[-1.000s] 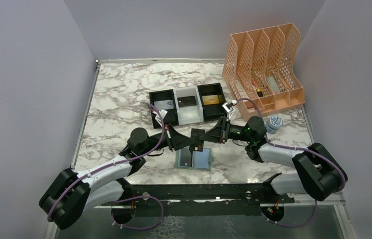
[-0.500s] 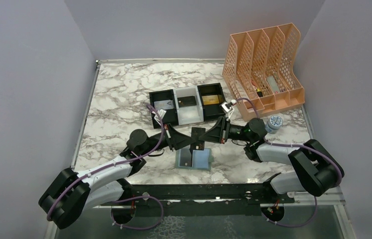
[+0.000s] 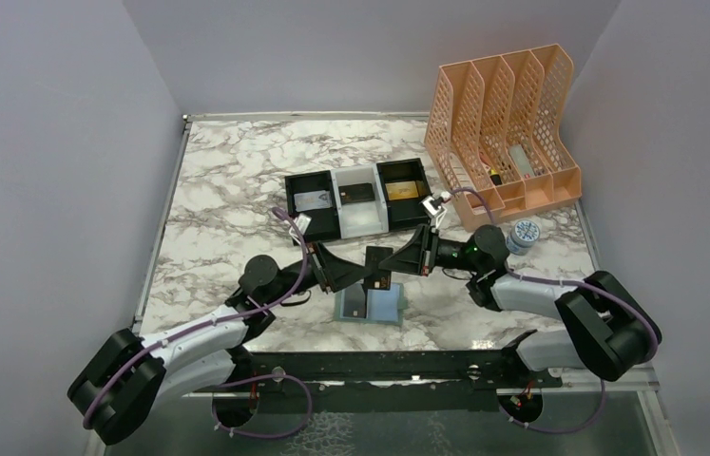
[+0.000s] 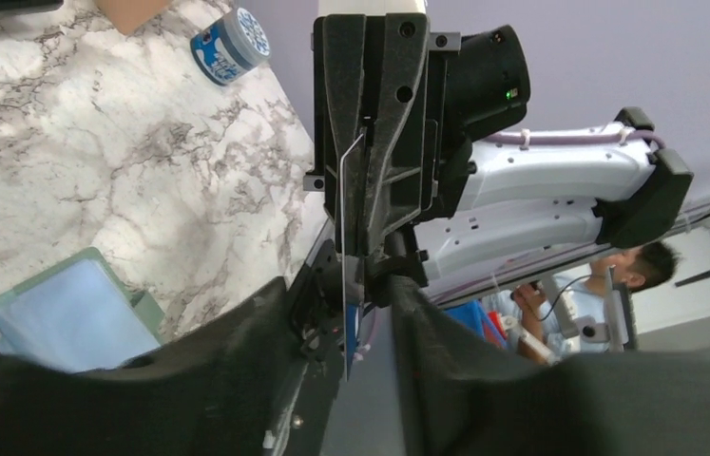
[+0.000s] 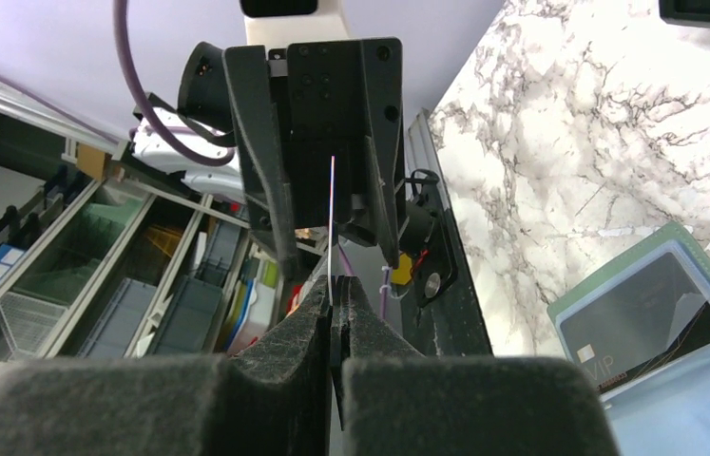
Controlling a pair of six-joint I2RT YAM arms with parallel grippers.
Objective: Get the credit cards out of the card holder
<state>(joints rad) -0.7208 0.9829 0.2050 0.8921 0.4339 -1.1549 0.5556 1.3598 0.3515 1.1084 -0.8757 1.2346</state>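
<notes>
Right claw is clamped on the card, held upright seemingly for a handoff, with left claw opposite, spread apart around it, and the holder open just below.

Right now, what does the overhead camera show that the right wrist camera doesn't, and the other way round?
Only the overhead view shows the whole black-and-white tray and the peach file rack. Only the right wrist view shows storage bins below the table edge and, close up, the right gripper shut on the credit card. Both show that card and the open card holder holding a dark card.
</notes>
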